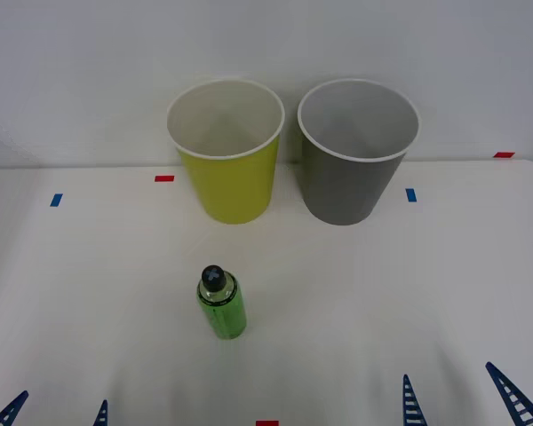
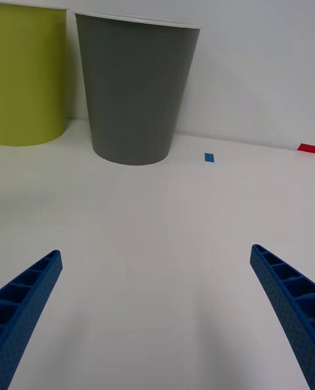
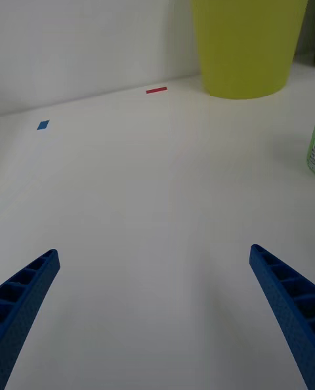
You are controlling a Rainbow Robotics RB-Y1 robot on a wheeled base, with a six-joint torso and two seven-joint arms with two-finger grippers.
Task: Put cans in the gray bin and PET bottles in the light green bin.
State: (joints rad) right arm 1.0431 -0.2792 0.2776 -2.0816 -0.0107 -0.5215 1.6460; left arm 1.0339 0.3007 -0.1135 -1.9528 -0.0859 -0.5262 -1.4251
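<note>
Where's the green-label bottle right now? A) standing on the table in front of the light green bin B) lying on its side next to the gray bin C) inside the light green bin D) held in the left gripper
A: the PET bottle stands upright on the table, cap up, in front of the light green bin, while the left gripper and right gripper hang open and empty at the near edge.

Left gripper: sat low at the near left edge, fingers spread wide, holding nothing. Right gripper: sat low at the near right, fingers likewise apart, holding nothing.
</note>
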